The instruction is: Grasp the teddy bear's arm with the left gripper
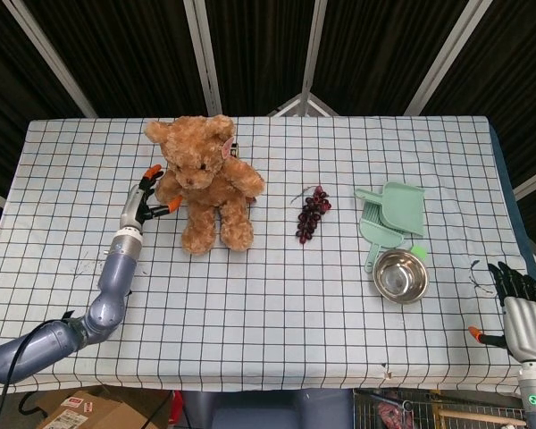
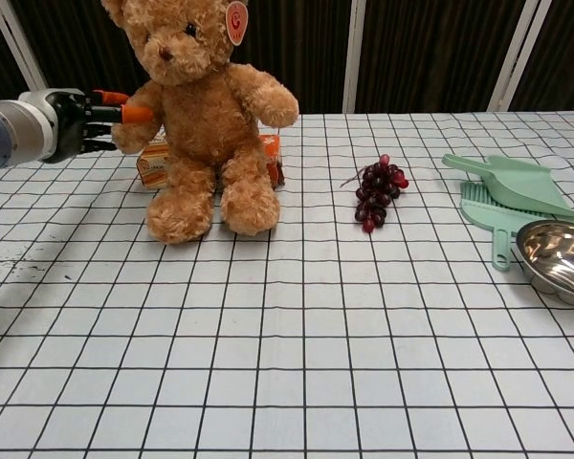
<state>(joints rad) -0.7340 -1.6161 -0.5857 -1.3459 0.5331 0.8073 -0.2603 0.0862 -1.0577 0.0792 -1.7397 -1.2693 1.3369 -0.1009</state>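
Where the left hand [image 2: 72, 124] meets the teddy bear's arm [image 2: 134, 129], fur hides contact.

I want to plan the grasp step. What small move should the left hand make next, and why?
Probably close the fingers: the left hand is at the arm of the teddy bear, orange fingertips touching the fur, but a firm hold is not plainly visible.

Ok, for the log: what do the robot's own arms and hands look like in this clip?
The left arm is glossy blue-grey with rounded segments and a pale silver wrist cuff; a black cable runs along its lower part. The left hand is dark with orange fingertips. The right hand has black fingers, a light grey back and an orange thumb tip. No sleeves; any markings are too small to read.
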